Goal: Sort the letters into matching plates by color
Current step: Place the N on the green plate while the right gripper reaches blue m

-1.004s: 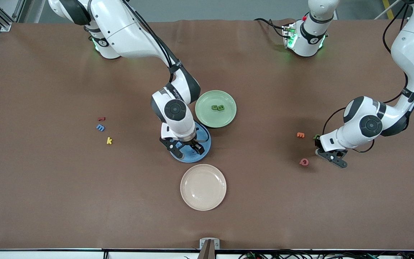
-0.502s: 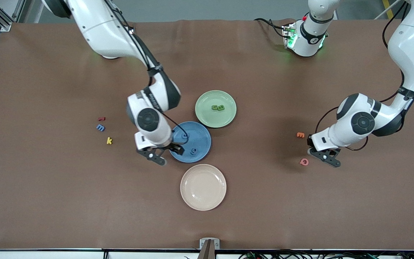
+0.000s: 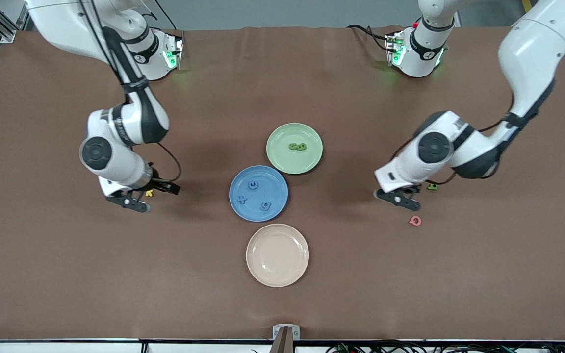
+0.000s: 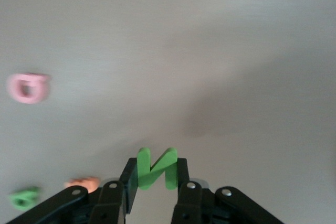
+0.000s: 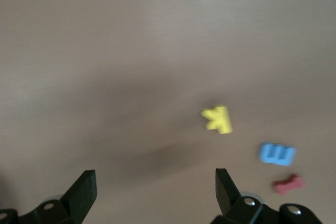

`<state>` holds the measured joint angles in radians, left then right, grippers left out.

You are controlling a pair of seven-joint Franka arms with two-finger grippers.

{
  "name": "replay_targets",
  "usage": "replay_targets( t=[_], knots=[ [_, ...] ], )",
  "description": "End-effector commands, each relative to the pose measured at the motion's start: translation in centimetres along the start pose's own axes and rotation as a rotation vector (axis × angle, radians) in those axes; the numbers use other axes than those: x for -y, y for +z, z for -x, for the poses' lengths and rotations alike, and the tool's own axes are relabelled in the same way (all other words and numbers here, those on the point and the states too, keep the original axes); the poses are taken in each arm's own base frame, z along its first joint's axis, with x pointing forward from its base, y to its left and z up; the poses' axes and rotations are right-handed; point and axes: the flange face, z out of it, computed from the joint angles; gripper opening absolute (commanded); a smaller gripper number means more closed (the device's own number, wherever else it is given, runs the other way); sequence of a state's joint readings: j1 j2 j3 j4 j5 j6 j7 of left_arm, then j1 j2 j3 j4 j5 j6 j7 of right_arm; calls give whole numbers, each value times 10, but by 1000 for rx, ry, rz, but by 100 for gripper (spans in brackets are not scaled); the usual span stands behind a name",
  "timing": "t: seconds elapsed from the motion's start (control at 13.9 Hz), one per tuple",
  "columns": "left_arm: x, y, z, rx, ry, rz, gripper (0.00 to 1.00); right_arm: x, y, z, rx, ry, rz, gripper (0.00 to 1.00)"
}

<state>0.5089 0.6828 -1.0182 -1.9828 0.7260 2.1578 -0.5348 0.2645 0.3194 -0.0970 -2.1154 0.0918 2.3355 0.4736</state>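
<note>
The blue plate (image 3: 273, 188) holds three blue letters (image 3: 253, 185). The pale green plate (image 3: 282, 158) beside it holds two green letters (image 3: 298, 146). My left gripper (image 3: 402, 196) (image 4: 155, 170) is shut on a green letter N (image 4: 156, 167), a little above the table toward the left arm's end. Another green letter (image 3: 431, 186) (image 4: 23, 199) lies on the table beside it. My right gripper (image 3: 145, 195) (image 5: 155, 187) is open and empty, low over the table by a yellow k (image 3: 149, 192) (image 5: 218, 119). A blue letter m (image 5: 276, 153) lies beside the k; the right arm hides it in the front view.
A cream plate (image 3: 277, 255) lies nearer the front camera than the blue plate. A pink letter (image 3: 415, 220) (image 4: 29, 87) and an orange letter (image 4: 81, 183) lie near my left gripper. A red letter (image 5: 287, 184) lies next to the blue m.
My right gripper left the blue plate, now holding three blue letters, and swung toward the right arm's end over the yellow k. My left gripper moved toward the plates with the green N.
</note>
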Motion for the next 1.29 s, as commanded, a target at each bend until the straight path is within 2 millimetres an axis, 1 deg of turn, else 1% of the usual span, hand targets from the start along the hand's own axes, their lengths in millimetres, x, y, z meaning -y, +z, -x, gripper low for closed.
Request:
replay_targets(
  t=[0.0, 0.07, 0.29, 0.36, 0.5, 0.57, 0.72, 0.79, 0.86, 0.93, 1.0, 1.08, 1.15, 1.22],
  knots=[
    [-61, -8, 8, -10, -71, -40, 1, -42, 9, 7, -16, 44, -13, 100],
    [-87, -9, 11, -14, -100, -39, 1, -55, 14, 5, -25, 66, -18, 100],
    [-153, -9, 24, -23, -182, -25, 1, -84, 33, 7, -46, 114, -24, 98],
    [-167, -7, 28, -23, -218, -14, 1, -94, 39, 9, -51, 126, -21, 98],
    [-206, -2, 41, -20, -258, 1, 1, -107, 49, 13, -76, 125, -13, 97],
    [-222, 1, 47, -22, -279, 15, 2, -110, 54, 16, -98, 123, -19, 96],
    [-248, 6, 58, -19, -320, 35, 4, -114, 62, 19, -109, 126, -21, 93],
    [-258, 12, 61, -18, -345, 27, 9, -114, 65, 21, -103, 125, -18, 91],
    [-271, 17, 66, -19, -366, 16, 14, -115, 67, 23, -97, 125, -15, 85],
    [-282, 18, 67, -26, -395, 12, 20, -115, 68, 24, -93, 125, -13, 75],
    [-291, 26, 70, -26, -416, -3, 26, -115, 68, 24, -91, 123, -13, 66],
    [-291, 31, 68, -32, -424, -15, 33, -115, 69, 25, -87, 124, -11, 61],
    [-291, 32, 68, -32, -424, -17, 49, -116, 71, 26, -83, 124, -9, 59],
    [-289, 33, 66, -32, -431, -19, 77, -116, 71, 27, -82, 124, -8, 59]
  ],
)
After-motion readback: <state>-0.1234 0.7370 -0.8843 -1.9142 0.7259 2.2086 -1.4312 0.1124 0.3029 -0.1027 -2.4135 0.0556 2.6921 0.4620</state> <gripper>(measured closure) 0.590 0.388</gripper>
